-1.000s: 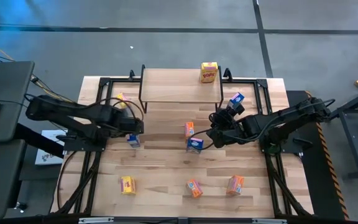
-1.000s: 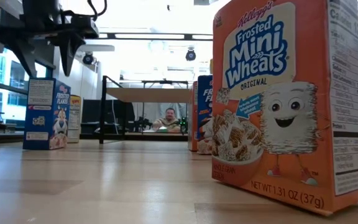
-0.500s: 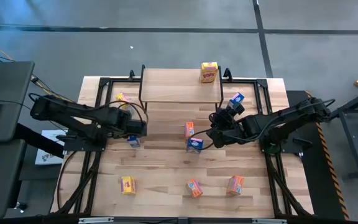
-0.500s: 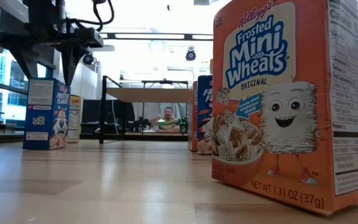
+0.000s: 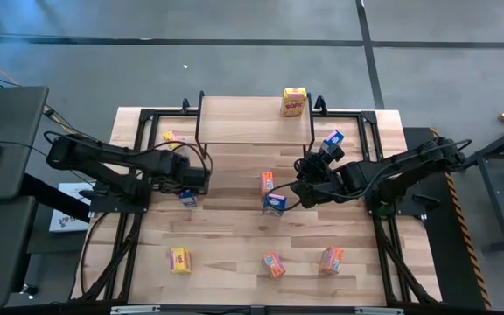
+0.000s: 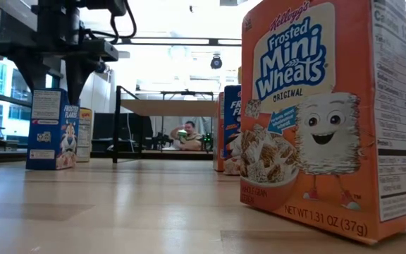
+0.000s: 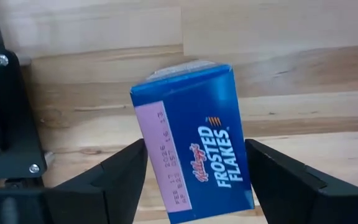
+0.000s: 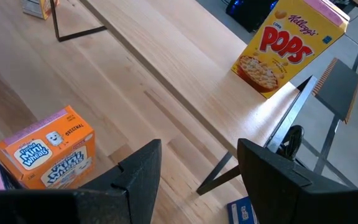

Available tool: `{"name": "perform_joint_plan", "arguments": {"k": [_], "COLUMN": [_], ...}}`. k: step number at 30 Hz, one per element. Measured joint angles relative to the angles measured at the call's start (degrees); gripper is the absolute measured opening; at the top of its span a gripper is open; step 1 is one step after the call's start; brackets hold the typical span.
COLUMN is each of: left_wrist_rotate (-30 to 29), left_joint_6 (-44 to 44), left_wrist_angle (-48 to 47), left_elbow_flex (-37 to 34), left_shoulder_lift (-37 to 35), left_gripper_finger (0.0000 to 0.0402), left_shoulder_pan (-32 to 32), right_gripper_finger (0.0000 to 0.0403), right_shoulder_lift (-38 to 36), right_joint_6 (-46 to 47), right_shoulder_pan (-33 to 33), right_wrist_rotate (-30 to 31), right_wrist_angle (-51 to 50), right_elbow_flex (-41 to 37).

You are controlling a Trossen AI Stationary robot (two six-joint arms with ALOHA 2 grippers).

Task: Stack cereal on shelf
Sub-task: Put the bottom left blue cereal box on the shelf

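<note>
A blue Frosted Flakes cereal box (image 7: 194, 140) stands upright on its bottom on the table's left half (image 5: 187, 199). My left gripper (image 7: 194, 158) points down over it, open, one finger on either side of its top (image 6: 52, 93); I see no touch. My right gripper (image 8: 197, 180) hangs open and empty near mid-table (image 5: 308, 182), by an orange box (image 5: 267, 181) and a blue box (image 5: 275, 203). The shelf (image 5: 254, 122) stands at the far edge with a yellow Pops box (image 5: 294, 101) on its right end.
More cereal boxes stand near the front edge: yellow (image 5: 180, 260), orange (image 5: 274, 264), orange (image 5: 332, 259). Another yellow one (image 5: 171, 136) lies left of the shelf and a blue one (image 5: 332, 140) right of it. A person (image 6: 185, 136) sits beyond the table.
My left gripper has come down toward the blue box, rolling its wrist as it went. Its fingers now straddle the box top. The box has not moved.
</note>
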Motion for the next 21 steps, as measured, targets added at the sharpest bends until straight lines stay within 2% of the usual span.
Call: {"name": "perform_joint_plan", "arguments": {"k": [11,21], "left_wrist_rotate": [-0.1,0.9], "left_joint_6": [3.3,12.5], "left_wrist_angle": [0.0,-0.2], "left_elbow_flex": [0.0,1.6], "left_shoulder_lift": [-0.2,-0.2], "left_gripper_finger": [0.0203,0.0186], "left_shoulder_pan": [0.6,0.6], "right_gripper_finger": [0.0204,0.0204], "right_shoulder_lift": [0.0,0.0], "right_joint_6": [0.0,0.1], "right_shoulder_pan": [0.0,0.0], "right_wrist_rotate": [0.0,0.0], "right_wrist_angle": [0.0,0.0], "right_elbow_flex": [0.0,0.0]}}
